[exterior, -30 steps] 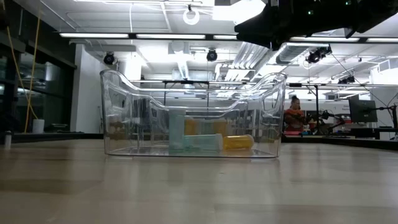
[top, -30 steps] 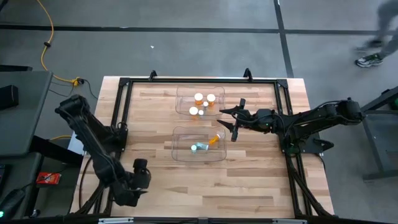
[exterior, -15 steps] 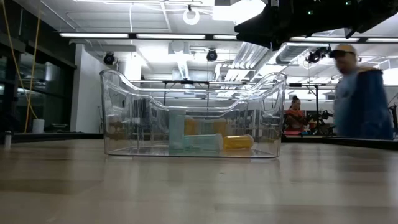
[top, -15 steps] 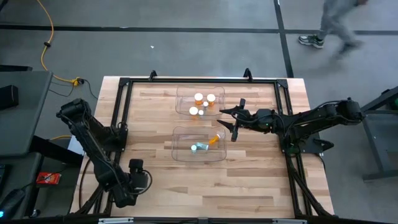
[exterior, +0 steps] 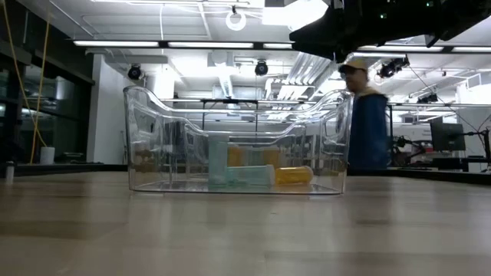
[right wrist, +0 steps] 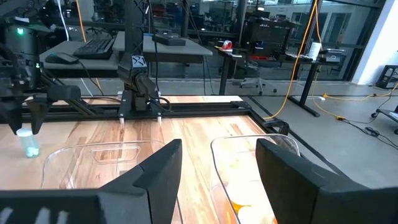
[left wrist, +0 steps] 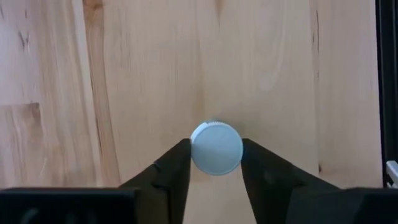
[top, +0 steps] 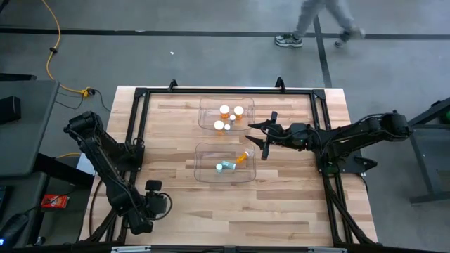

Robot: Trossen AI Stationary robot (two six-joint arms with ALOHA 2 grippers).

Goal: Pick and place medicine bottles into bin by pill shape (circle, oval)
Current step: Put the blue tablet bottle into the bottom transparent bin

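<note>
Small pale white-capped medicine bottle [left wrist: 216,148] stands on the wooden worktop [left wrist: 149,74] near its front-left corner, left end effector [left wrist: 215,163] closing around its cap. Light, rigid, slick plastic: grip it squarely across the cap.

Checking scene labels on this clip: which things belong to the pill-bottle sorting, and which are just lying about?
Job:
- white-capped bottle between the left gripper fingers
- far bin and its bottles
- near bin with a teal bottle and an orange bottle
- right gripper, open, by the bins

Lying about:
- yellow cable
- desk
- person beyond the table
</note>
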